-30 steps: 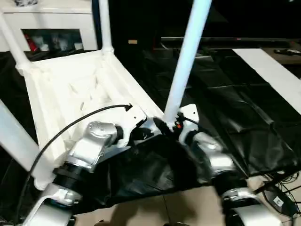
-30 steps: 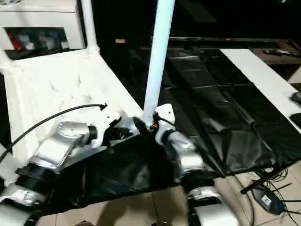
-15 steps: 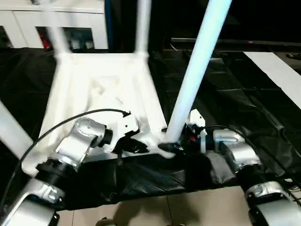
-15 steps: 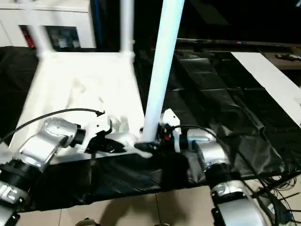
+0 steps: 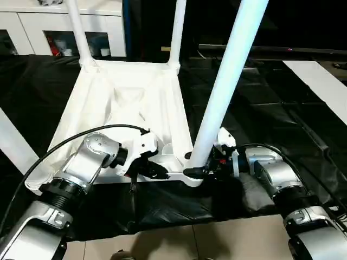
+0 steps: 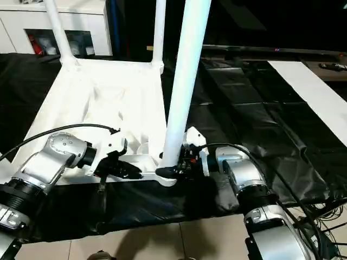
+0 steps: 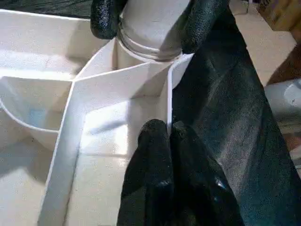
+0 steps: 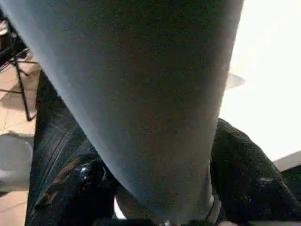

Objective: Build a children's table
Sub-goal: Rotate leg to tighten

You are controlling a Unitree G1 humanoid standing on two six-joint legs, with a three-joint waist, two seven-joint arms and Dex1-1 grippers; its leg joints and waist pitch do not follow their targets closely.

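Black plastic sheeting [image 5: 282,124] is covering the work table; I'm pinching the upturned white ribbed tabletop's [image 5: 124,103] wall with my clenched left gripper [image 7: 168,134], while my right gripper [image 5: 196,172] is grasping the long white tube leg [image 5: 227,81] at centre frame.

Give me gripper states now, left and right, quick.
Left gripper: shut, pinching the thin edge wall of the tabletop.
Right gripper: closed around the base of the near leg at its corner socket.
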